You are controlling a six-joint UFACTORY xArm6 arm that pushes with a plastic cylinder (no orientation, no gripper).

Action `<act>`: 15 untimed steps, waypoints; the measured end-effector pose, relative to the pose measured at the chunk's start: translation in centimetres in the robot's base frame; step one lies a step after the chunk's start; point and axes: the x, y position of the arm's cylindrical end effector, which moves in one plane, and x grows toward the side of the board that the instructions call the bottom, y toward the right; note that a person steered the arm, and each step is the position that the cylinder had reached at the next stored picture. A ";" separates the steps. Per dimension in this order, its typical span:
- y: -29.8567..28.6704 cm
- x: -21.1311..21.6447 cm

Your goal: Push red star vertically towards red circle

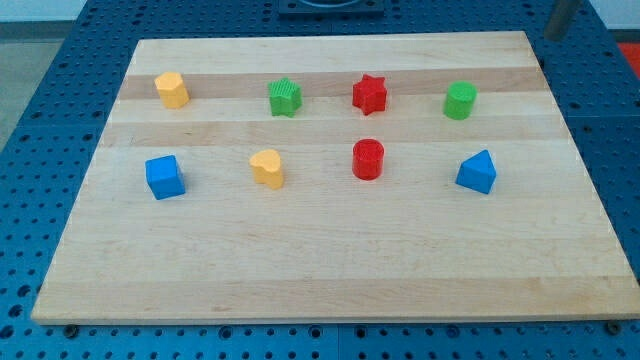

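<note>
red star point(369, 94), red circle point(368, 159) — pale wood board point(330, 260)

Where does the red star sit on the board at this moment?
The red star sits in the upper row, right of centre, between the green star and green cylinder, directly above the red circle.

Red star point(369, 94) lies directly above red circle point(368, 159).

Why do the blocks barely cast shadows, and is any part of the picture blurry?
Camera view: soft, even light, so the red star and red circle throw only faint shadows; no glare on the board; blocks look sharp; a dark object at the top right corner is blurred.
</note>
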 end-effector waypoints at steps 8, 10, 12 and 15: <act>-24.6 5.8; -26.2 5.8; -27.6 9.8; -27.6 15.8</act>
